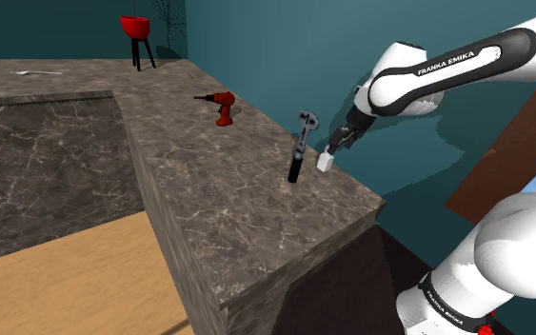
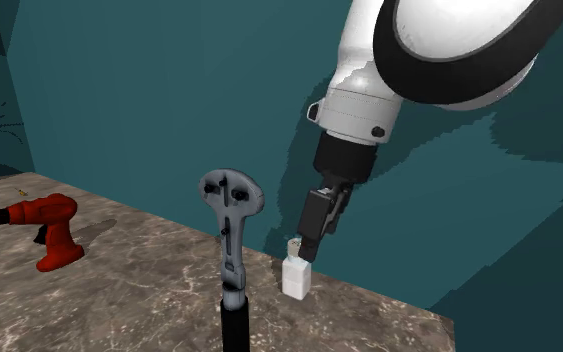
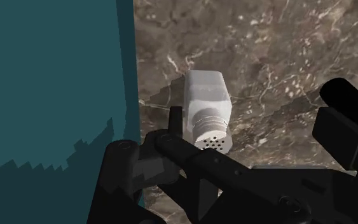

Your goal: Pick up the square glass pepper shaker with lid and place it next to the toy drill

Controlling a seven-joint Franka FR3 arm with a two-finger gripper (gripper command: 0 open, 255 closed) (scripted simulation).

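I judge this the grasp step: my gripper (image 2: 307, 243), fingers wide, hangs over the pale pepper shaker (image 1: 325, 163) standing on the counter (image 1: 220, 214) at four o'clock of the red toy drill (image 1: 224, 108) in the shoulder view; next, close squarely and lift.

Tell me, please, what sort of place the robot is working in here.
Probably a room in a house, perhaps a kitchen: a long marbled counter turns a corner, above a wooden floor and against teal walls. The toy drill and wrench on it hint at a hobby room instead.
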